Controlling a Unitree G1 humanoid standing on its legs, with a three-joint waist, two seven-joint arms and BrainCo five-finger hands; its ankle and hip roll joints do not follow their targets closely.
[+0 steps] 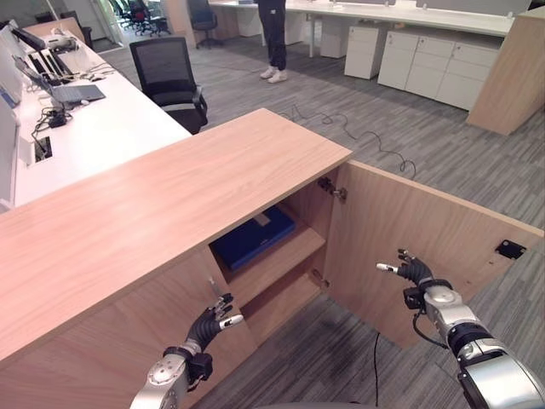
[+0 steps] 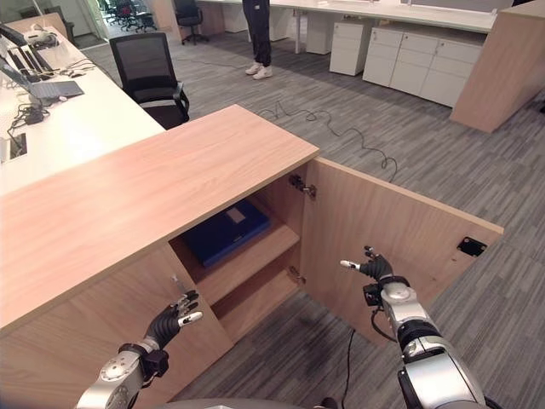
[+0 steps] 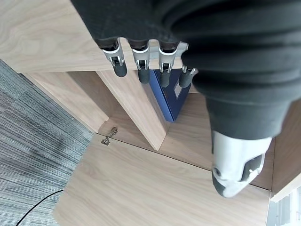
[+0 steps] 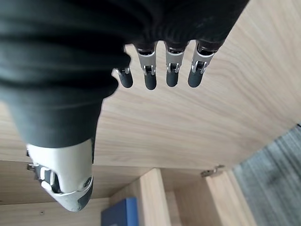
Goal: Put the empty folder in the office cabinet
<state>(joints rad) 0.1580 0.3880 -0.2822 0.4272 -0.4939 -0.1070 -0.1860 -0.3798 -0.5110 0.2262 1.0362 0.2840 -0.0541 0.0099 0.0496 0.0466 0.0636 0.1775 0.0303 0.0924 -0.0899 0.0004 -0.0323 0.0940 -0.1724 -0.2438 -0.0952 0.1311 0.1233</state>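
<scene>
Right hand (image 1: 415, 273) hovering slack-fingered, empty, beside open cabinet door (image 1: 426, 230). Left hand (image 1: 211, 324) likewise relaxed, empty, at 7 o'clock of opening. Blue folder (image 1: 253, 236) lying on upper shelf (image 1: 277, 260) inside. Right hand's fingers near door's inner face, door not swinging.

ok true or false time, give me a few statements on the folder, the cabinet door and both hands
1. The blue folder lies on the upper shelf inside the cabinet. True.
2. The cabinet door is closed. False: it stands wide open.
3. The left hand grips the folder. False: it is open and holds nothing.
4. The right hand is open near the door's inner face. True.
5. A person stands in the background. True.
</scene>
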